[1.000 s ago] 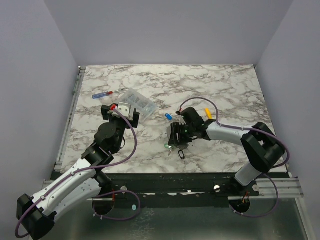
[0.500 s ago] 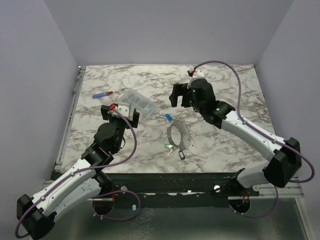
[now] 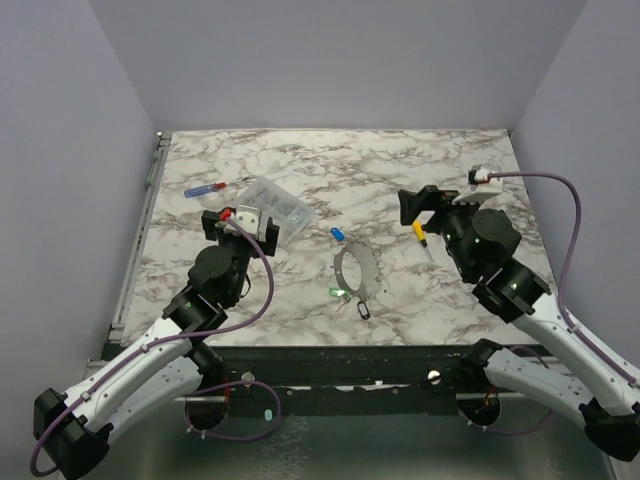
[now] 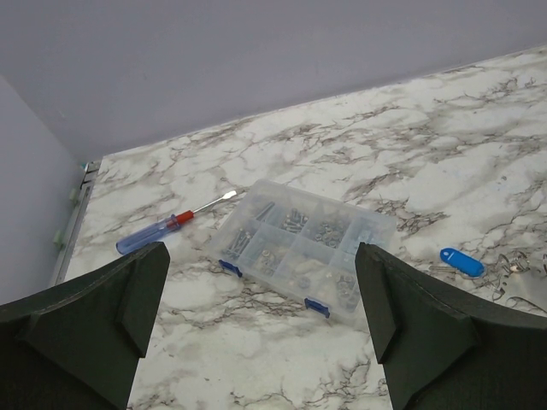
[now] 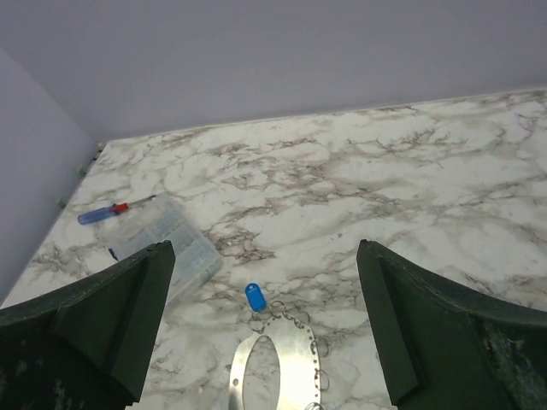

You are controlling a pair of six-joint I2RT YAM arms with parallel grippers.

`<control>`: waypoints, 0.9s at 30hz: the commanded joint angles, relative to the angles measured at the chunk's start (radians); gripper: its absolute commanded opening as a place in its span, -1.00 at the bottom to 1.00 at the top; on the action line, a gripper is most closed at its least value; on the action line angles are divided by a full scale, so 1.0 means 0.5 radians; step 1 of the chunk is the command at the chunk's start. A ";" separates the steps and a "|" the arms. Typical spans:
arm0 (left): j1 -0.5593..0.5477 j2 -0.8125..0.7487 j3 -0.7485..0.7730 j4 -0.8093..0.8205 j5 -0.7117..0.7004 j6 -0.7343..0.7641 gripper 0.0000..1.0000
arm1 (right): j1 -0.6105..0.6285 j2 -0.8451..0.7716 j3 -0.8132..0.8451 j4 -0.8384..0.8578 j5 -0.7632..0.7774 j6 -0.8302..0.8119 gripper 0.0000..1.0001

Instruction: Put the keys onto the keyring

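Observation:
The keyring is a flat silver oval loop with small rings along its edge, lying at the table's middle front. It also shows in the right wrist view. A blue-tagged key lies at its far end, and shows in both wrist views. A green key and a small black tag lie at its near end. A yellow screwdriver lies to the right. My right gripper is open and empty, raised near the yellow screwdriver. My left gripper is open and empty, near the clear box.
A clear plastic compartment box with blue latches sits at the left middle, also in the left wrist view. A red-and-blue screwdriver lies to the left of it. Lavender walls enclose the marble table on three sides.
My right gripper lifted off the keyring, swung back, then moved right and up. The keyring and its keys stay on the table. The left arm has not moved.

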 commanded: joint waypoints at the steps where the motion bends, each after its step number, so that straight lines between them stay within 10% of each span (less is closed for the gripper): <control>1: 0.016 -0.002 -0.012 0.005 -0.001 -0.011 0.98 | 0.003 -0.276 -0.239 -0.212 0.174 0.122 1.00; 27: 0.017 -0.022 -0.012 -0.002 0.008 -0.010 0.98 | 0.003 -0.618 -0.506 -0.421 0.051 0.291 1.00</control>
